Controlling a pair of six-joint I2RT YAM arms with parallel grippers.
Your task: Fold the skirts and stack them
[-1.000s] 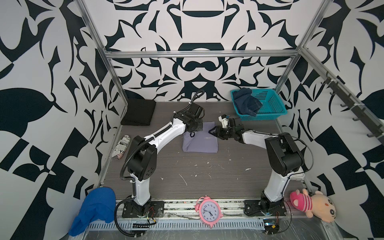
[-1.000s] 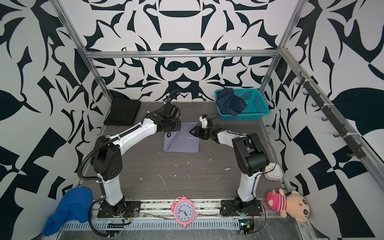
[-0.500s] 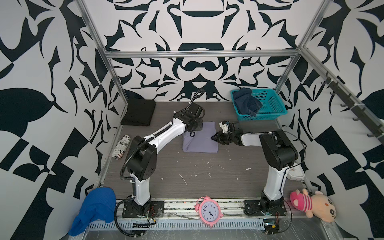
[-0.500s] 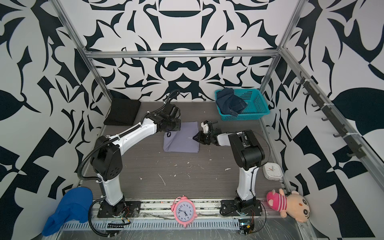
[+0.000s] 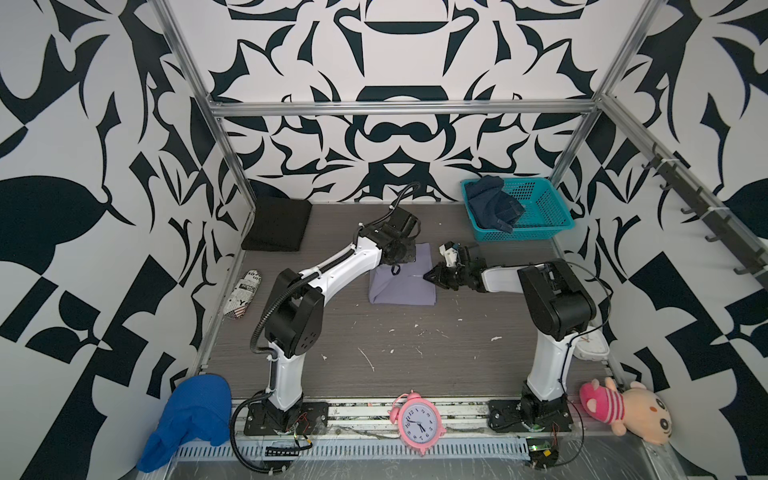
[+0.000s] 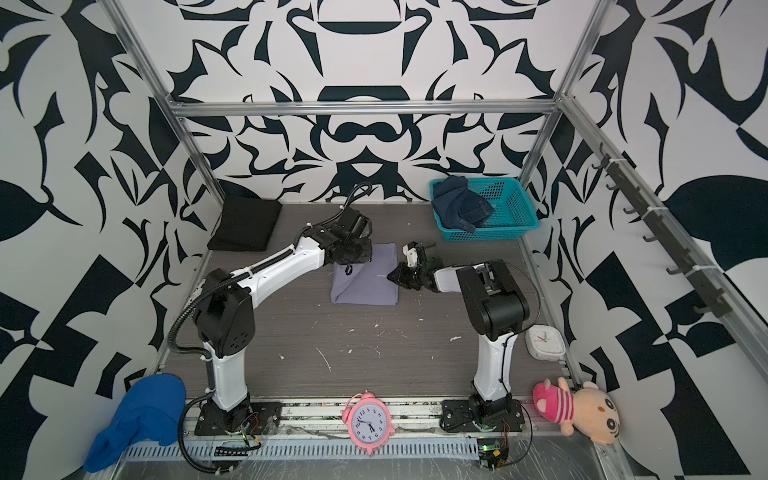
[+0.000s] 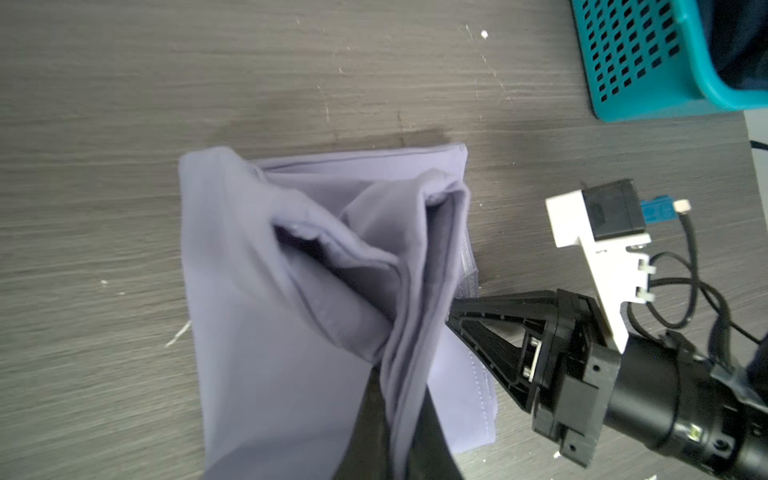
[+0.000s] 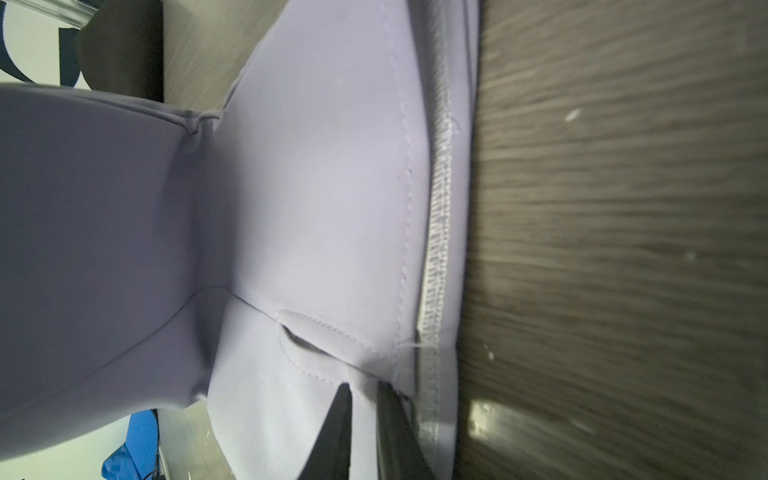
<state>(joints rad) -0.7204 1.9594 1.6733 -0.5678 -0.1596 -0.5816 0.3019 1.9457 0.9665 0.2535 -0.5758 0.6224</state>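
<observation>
Both top views: the lavender-grey skirt (image 5: 403, 286) (image 6: 365, 286) lies partly folded on the bench (image 5: 415, 353), in the far half, between the two arms.

- Left claw (image 5: 395, 269) (image 6: 348, 269) is over the skirt's far-left part. In the left wrist view its jaws (image 7: 399, 415) are closed on a gathered ridge of the lavender cloth (image 7: 270, 332), which rises off the flat layers below.
- Right claw (image 5: 428, 275) (image 6: 390, 275) reaches in low from the right and meets the skirt's right edge. In the left wrist view its tips (image 7: 451, 311) are tucked against that edge. In the right wrist view the fingertips (image 8: 365, 399) stand nearly together with a strip of stitched hem (image 8: 311, 208) between them, so it is gripping the skirt's edge.
- Black skirt (image 5: 277, 224) (image 6: 246, 224) lies folded flat at the far-left corner of the bench, well apart from both claws.
- Denim skirt (image 5: 492, 205) (image 6: 461, 203) lies crumpled in the teal basket (image 5: 523, 235) (image 6: 490, 235) at the far right, draped over its left rim.
- Blue knit cloth (image 5: 191, 411) lies off the bench at the near-left corner.
</observation>
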